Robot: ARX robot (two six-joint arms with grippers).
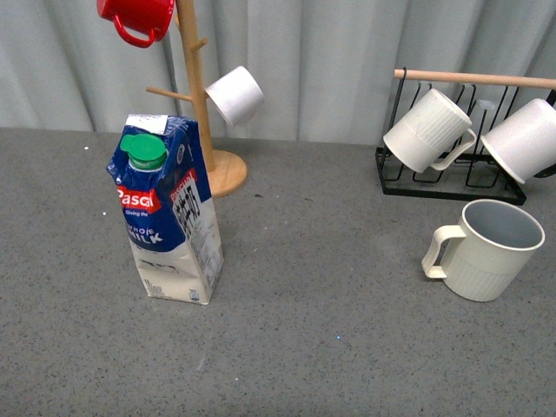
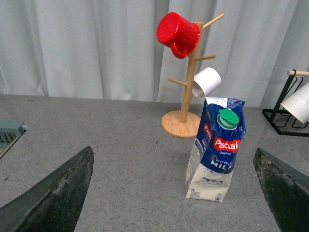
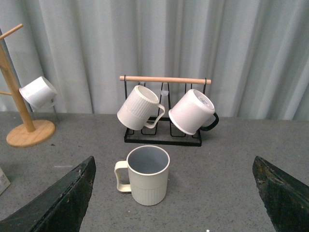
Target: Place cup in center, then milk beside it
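– Right end effector point(image 3: 174, 162), what state?
– Released, jaws wide, empty; left end effector point(image 2: 173, 148) likewise.
– Which step?
– First, not yet begun, I judge: cup point(image 3: 145, 181) stands upright just before the rack point(image 3: 164, 79), ribbed cream wall, handle toward the milk point(image 1: 169, 226).
– Next?
– Grip the cup's wall, carry it left of the rack to the bare centre point(image 1: 330, 304) of the surface point(image 1: 87, 365).

Red mug point(image 1: 135, 17) is cut off by the front view's top edge. White mug point(image 1: 526, 139) on the rack point(image 1: 473, 78) is clipped at the right edge. Small side print on the milk carton point(image 1: 169, 217) cannot be read.
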